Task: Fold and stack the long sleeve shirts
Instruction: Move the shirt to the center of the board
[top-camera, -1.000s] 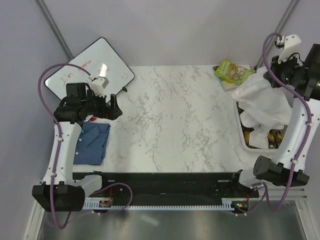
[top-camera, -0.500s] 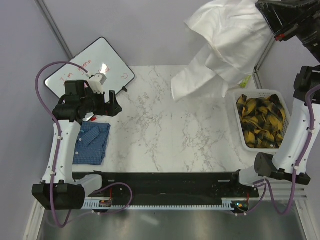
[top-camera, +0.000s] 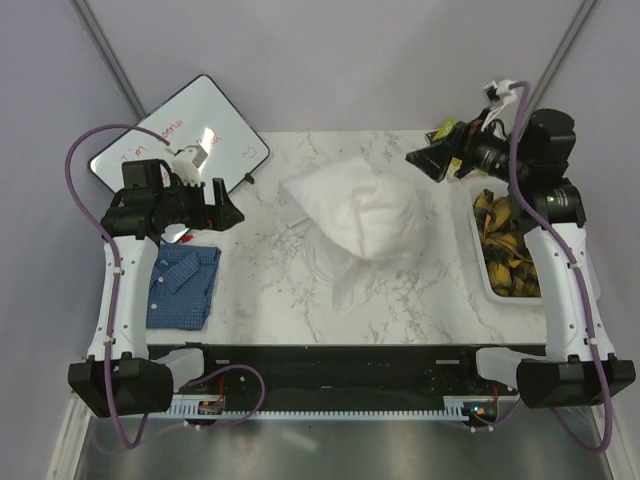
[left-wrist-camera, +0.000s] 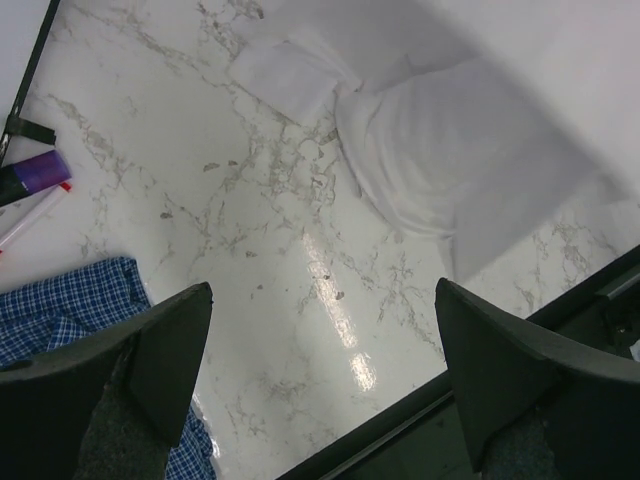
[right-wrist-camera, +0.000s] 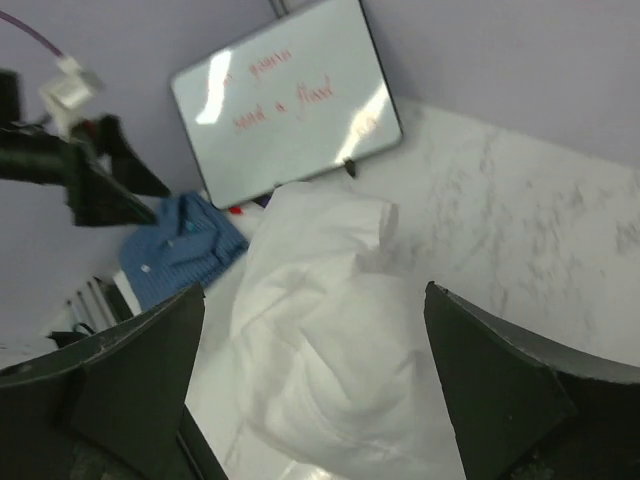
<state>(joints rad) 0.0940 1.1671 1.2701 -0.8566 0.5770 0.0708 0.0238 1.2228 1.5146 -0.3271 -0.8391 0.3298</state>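
Table (top-camera: 420, 300): marble-patterned top, with the blue shirt resting on it and the arm bases sitting at its near edge.
Blue shirt (top-camera: 183, 288): fine check cloth, lying folded flat at the near left corner, with the collar end pointing away from the arm bases.
White shirt (top-camera: 360, 225): billowing loosely in the air over the middle of the table, unfolded, well apart from the blue shirt and touching neither gripper.
Left gripper (left-wrist-camera: 322, 300): hovering over the left side just beyond the blue shirt, with its fingers spread wide and holding nothing.
Basket (top-camera: 512, 297): white, standing at the right edge near the white shirt and holding yellow-and-black things.
Right gripper (right-wrist-camera: 312, 295): hanging above the far right of the table by the basket's far end, facing the white shirt, jaws wide apart and empty.
Whiteboard (top-camera: 165, 135): lying at the far left corner, showing red writing.
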